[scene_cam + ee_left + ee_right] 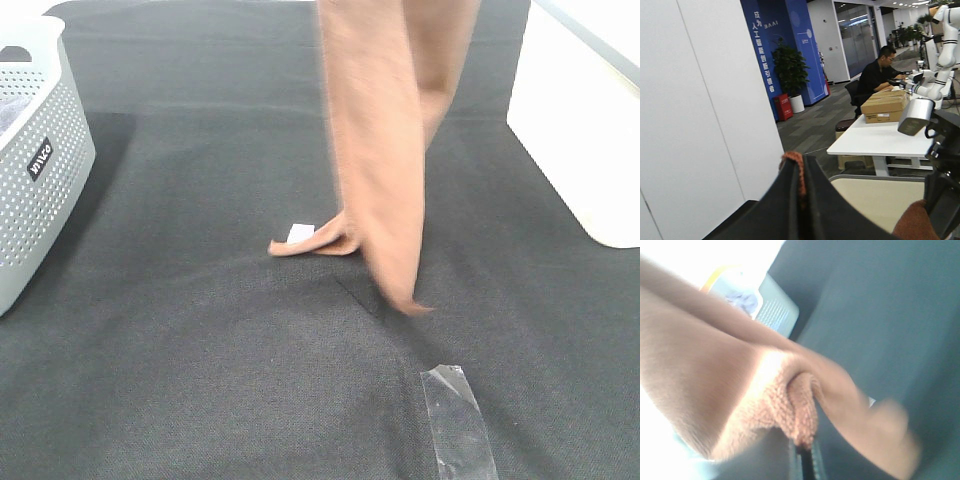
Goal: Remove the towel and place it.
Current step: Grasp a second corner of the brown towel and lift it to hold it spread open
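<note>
The reddish-brown towel (380,150) hangs from above the top edge of the exterior high view. Its lower end trails on the black table cloth (200,340), with the white tag (300,233) at the corner lying there. Neither gripper shows in that view. In the left wrist view my left gripper (800,169) is shut, and a thin edge of towel (794,159) sticks out between the tips. In the right wrist view my right gripper (803,456) is shut on a bunched fold of the towel (740,390), which drapes down toward the cloth.
A grey perforated basket (35,160) stands at the table's left edge and also shows in the right wrist view (772,312). A white box (580,130) stands at the right. A strip of clear tape (458,420) lies on the cloth near the front.
</note>
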`<state>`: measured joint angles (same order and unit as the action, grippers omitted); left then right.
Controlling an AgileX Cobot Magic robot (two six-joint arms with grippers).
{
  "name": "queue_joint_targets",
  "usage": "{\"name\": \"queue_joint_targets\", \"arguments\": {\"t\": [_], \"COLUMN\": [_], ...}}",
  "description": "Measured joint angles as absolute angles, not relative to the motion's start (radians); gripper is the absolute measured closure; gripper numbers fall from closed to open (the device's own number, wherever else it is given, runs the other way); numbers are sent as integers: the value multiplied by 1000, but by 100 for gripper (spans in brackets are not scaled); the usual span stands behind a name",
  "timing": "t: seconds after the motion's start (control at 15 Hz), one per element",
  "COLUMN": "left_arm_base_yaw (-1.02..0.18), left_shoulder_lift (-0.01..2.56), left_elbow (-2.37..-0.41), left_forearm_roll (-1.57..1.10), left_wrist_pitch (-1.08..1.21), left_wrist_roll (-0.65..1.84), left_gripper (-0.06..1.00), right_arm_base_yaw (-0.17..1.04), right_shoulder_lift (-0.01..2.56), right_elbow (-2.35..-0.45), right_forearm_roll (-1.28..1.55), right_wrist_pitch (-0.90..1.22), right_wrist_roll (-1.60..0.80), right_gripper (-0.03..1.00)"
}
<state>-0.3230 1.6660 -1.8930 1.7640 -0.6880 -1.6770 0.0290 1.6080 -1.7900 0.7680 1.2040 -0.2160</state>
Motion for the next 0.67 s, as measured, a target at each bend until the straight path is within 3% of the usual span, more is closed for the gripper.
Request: {"name": "queue_joint_targets", "arguments": {"t": [0.27,0.67], "left_arm_base_yaw": [-323,-323], "left_shoulder_lift": [1666,1666], "left_elbow": [-1893,-1893], "left_forearm_roll": [1762,1761], "left_wrist_pitch": [-532,-403], "left_wrist_roll": [-1655,-1613], "left_gripper": [94,94], "right_arm_base_yaw": [28,27], "right_shoulder_lift": [1651,1651], "right_elbow": [-1794,-1800], "right_forearm_roll": [723,817], "right_wrist_pitch": [1217,1218], "right_wrist_roll": [62,208], "right_gripper": [97,97]}}
